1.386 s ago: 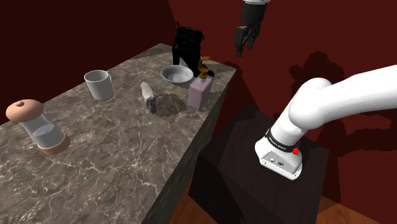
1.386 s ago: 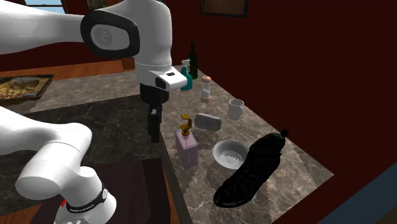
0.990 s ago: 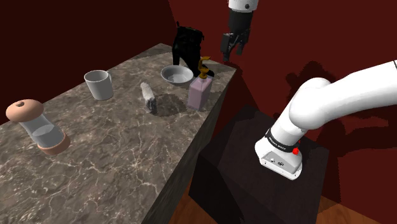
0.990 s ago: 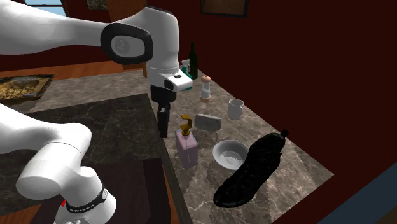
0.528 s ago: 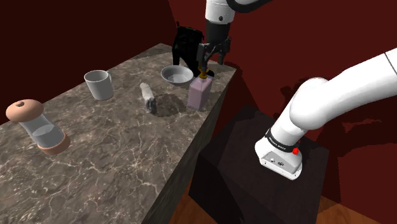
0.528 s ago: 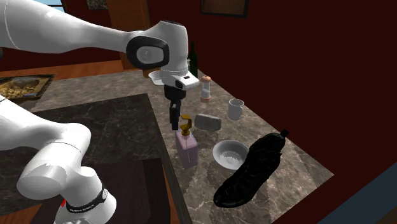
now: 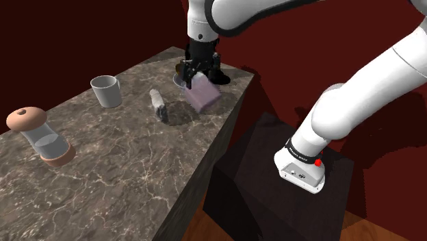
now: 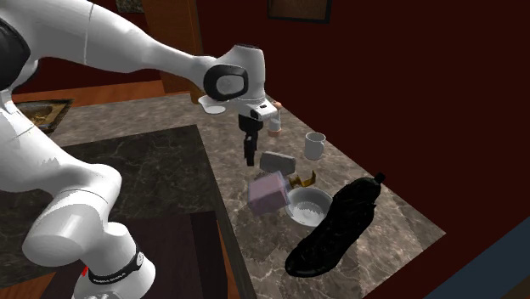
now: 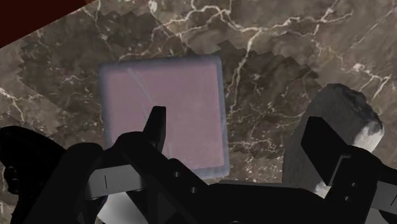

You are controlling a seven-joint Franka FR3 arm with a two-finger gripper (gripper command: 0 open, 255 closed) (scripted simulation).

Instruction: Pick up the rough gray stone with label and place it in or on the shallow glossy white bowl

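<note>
Grey stone [image 9: 343, 105], lilac bottle [image 9: 165, 95], brown white-veined counter [image 7: 137, 164]

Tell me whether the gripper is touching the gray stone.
Apart. The shoulder view shows bare countertop between the gripper and the gray stone.

The arm [image 7: 356, 89] is made of fat, rounded white links with a smooth gloss. Its lowest link wears a black band [image 7: 302, 155] printed with small white lettering. A red dot [image 7: 318, 162] sits at the band's four o'clock, and below it is a flat white foot [image 7: 299, 174]. In the second exterior view a dark grey round cap [image 8: 224, 81] fills one joint. A small white block [image 8: 262, 109] closes the wrist. At its six o'clock is the mostly black pincer [image 8: 249, 160], with two slab-like fingers [image 9: 156, 127].
</note>
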